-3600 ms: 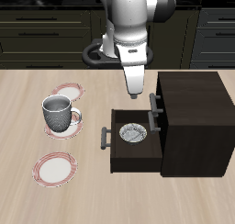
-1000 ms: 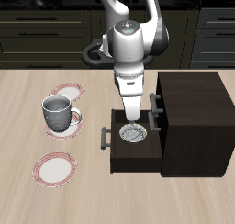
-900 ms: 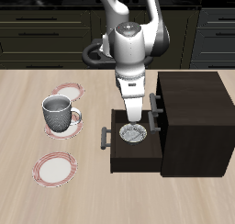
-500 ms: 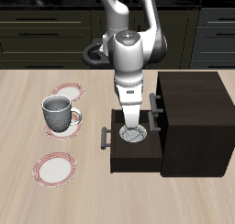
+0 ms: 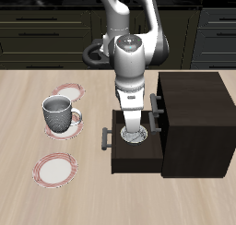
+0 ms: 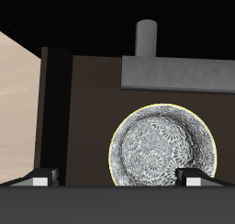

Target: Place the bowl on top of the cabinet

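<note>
Light wood-grain table (image 5: 37, 201) fills the near part of the scene, plain and evenly lit — no hard shadows. Behind it runs a row of dark kitchen cabinets (image 5: 46, 40) with drawer fronts and slim dark bar handles, under a dark countertop edge along the back. A second bank of the same dark cabinet fronts (image 5: 214, 35) sits at the other end of the back wall. No window or floor visible — the back stays dim compared with the bright tabletop.

no readable text, labels, brands, numbers or signs on anything in view
</note>
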